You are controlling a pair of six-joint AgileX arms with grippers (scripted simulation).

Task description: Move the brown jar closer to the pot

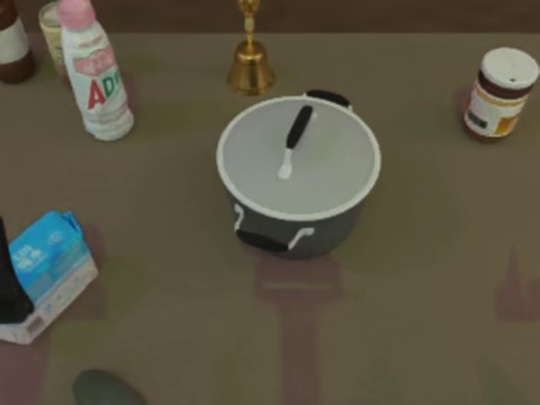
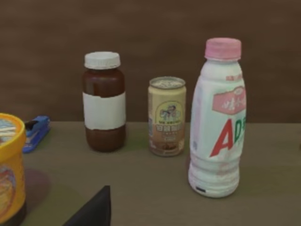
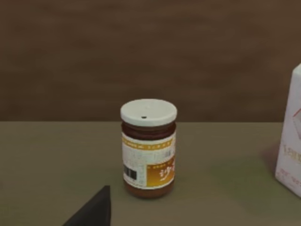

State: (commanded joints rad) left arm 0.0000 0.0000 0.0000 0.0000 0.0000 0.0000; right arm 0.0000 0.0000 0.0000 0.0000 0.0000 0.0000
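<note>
Pot sits mid-table, jar upright far right, well apart. Jar looks like rigid glass, light, slick and breakable, so I'd grab the body under the lid. It's dead ahead of my right gripper; can't tell if either gripper's fingers are spread.

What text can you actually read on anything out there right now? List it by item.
"AD", large red and green letters, cut off: white bottle with pink cap.
Brown jar: orange script and a barcode, too blurred to read.
Beige can: picture and print, unreadable.
Blue carton: dark marks, unreadable.
Dark brown bottle: blank white label.
Pot, bell: no text.
</note>
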